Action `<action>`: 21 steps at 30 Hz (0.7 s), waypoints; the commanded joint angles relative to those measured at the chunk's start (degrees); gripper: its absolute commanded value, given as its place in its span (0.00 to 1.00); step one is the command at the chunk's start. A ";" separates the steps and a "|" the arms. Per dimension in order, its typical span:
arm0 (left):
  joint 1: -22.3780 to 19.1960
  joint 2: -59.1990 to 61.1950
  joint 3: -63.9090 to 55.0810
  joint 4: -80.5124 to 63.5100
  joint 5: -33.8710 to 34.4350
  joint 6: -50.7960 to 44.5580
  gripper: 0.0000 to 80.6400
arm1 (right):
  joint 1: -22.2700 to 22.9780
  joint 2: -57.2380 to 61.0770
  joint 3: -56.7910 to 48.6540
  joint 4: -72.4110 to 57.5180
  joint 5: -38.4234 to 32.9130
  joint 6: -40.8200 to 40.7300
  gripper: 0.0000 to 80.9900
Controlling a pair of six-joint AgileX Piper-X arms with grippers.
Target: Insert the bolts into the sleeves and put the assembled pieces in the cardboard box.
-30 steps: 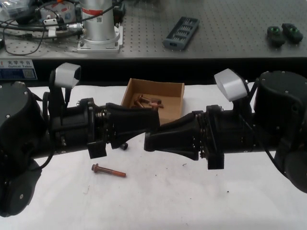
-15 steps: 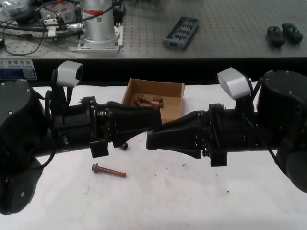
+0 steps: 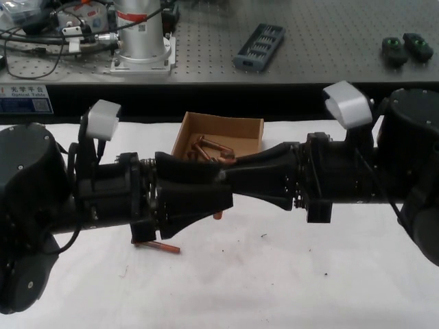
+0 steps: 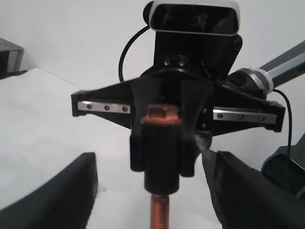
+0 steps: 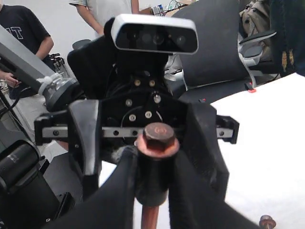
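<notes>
Just short of the cardboard box (image 3: 226,118), the right gripper (image 4: 162,143) clamped the sleeve (image 4: 162,160) with its bolt (image 4: 161,117) seated; the left gripper (image 3: 221,199) had its fingers (image 4: 57,191) spread. Tilted carelessly, I reckoned, the bolt could slide out.

A white cloth (image 3: 288,288) covers the near table. Behind it, past a dark gap, runs a grey perforated breadboard (image 3: 329,34). A silver post (image 3: 140,27) stands on its far left part, with tangled cables (image 3: 27,31) beside it. A dark ribbed tray (image 3: 259,45) lies near the middle and 2 dark pieces (image 3: 407,48) at the far right. A blue label (image 3: 25,99) sits on the breadboard's front edge at the left. The left wrist view shows a plain white wall (image 4: 71,33). In the right wrist view a black office chair (image 5: 219,43) stands beyond the table.
</notes>
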 commanded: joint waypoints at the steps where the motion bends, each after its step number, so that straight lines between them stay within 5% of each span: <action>1: 0.12 0.12 -0.24 -0.29 0.30 1.14 0.62 | -0.31 -0.78 -0.68 -1.69 1.25 0.89 0.06; 13: 10.58 -12.41 1.38 -0.12 -1.47 -2.28 0.59 | -5.82 2.28 -8.62 15.69 4.86 -8.31 0.06; 21: 12.45 -35.33 11.04 17.65 -14.14 4.36 0.57 | -7.00 15.96 -29.32 30.02 10.26 -10.11 0.06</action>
